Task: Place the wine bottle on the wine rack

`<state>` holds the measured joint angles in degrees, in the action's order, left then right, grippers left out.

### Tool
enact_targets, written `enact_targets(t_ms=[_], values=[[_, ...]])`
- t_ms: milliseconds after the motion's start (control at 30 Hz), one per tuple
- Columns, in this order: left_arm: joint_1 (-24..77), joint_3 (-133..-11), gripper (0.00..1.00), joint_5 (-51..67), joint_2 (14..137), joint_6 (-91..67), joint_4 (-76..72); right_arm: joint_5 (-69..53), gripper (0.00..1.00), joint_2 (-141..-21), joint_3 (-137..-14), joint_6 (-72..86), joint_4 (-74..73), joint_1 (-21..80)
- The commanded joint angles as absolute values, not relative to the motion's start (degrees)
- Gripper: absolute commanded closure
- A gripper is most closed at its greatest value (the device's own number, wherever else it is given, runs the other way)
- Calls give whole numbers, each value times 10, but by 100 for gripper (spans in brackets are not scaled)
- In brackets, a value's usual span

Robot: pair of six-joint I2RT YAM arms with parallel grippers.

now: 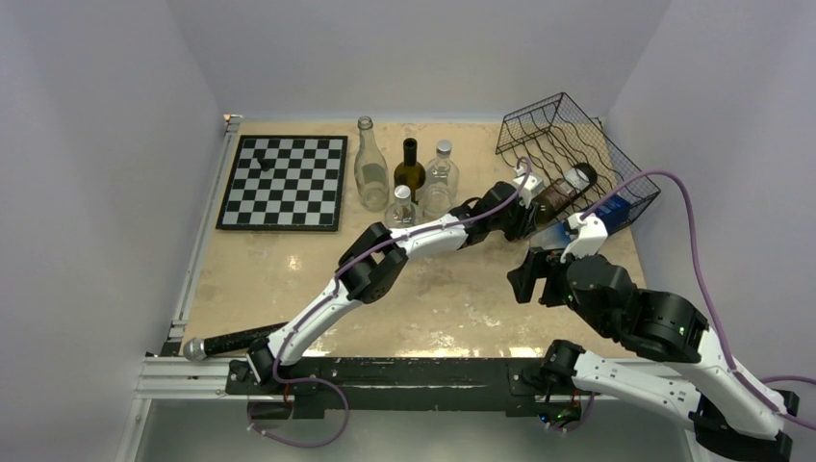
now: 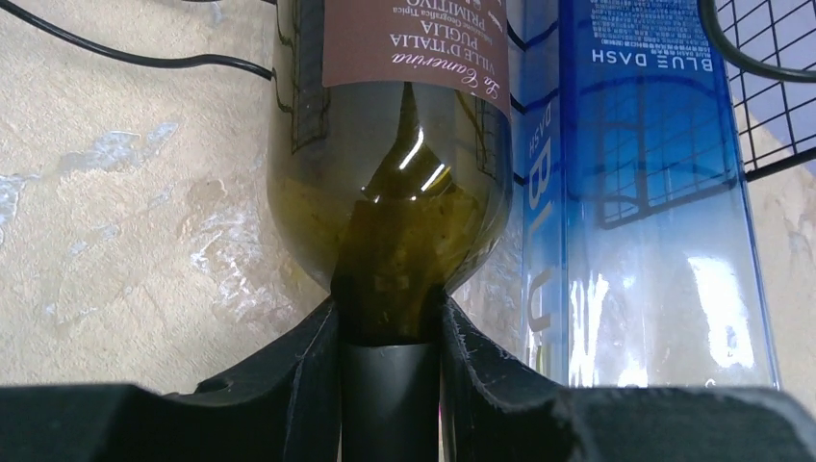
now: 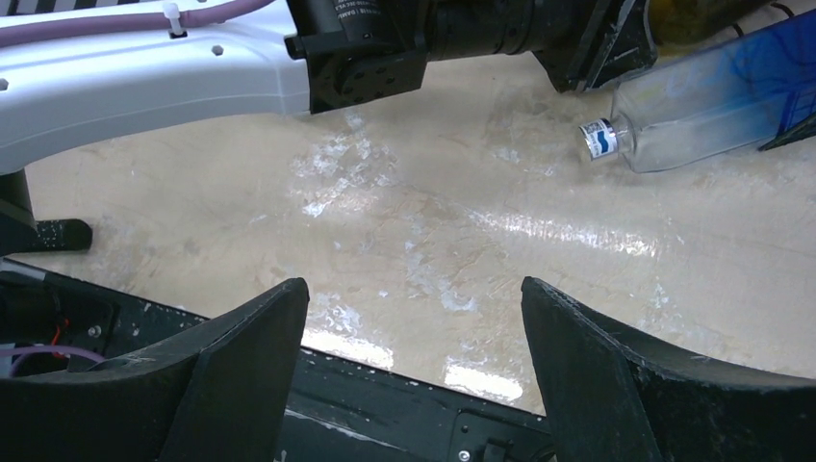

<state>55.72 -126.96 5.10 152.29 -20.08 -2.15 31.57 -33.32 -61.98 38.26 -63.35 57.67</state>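
The wine bottle [image 2: 390, 192] is held by its thin neck in the left pincer [image 2: 390, 322]. The pincer is closed tight on the neck, with one black finger on each side. The left arm is stretched out to the far right of the table [image 1: 433, 289], where the black wire rack [image 1: 548, 120] stands.

The fat part of the wine bottle is seen lying in the low near side of the rack, with its bottom pointing far and its neck pointing near. A blue bottle [image 2: 654, 192] lies just beside it on the right, and the two look as if they touch. It cannot be told if the wine bottle is resting fully on the wires.

The right pincer [image 3: 414, 298] is held wide open over the bare table, near the rack. Nothing is held in it.

The step in hand seems to be the laying down of the bottle in the rack, so the job looks nearly done. Next, the bottle may need to be pushed in a little more, until it sits snug in a dip of the wire. Then the left pincer must be opened and pulled back gently toward the near side, so the bottle is not dragged out or rolled against the blue one.
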Motion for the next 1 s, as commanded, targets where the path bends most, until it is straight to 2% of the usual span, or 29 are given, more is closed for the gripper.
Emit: enact_targets(t_ms=[0,100,300,367,500,567,667,800,967], values=[[552,-1331,100,109,1513,-241,-180,309,15,-323,-613,413,-642,577],[551,-1369,100,172,1536,-257,-186,309,15,-317,-608,420,-642,577],[551,-1348,99,178,1534,-273,-199,302,15,-322,-607,424,-638,577],[551,-1343,84,186,1534,-278,-204,304,15,-321,-606,428,-638,577],[551,-1335,63,198,1534,-281,-214,307,15,-318,-604,431,-638,577],[551,-1330,56,199,1535,-284,-219,308,15,-317,-605,432,-638,577],[551,-1321,47,199,1534,-289,-226,310,15,-315,-606,433,-639,577],[551,-1319,42,180,1533,-296,-203,312,15,-313,-606,432,-640,577],[550,-1304,26,183,1527,-303,-216,314,14,-312,-605,433,-641,577]])
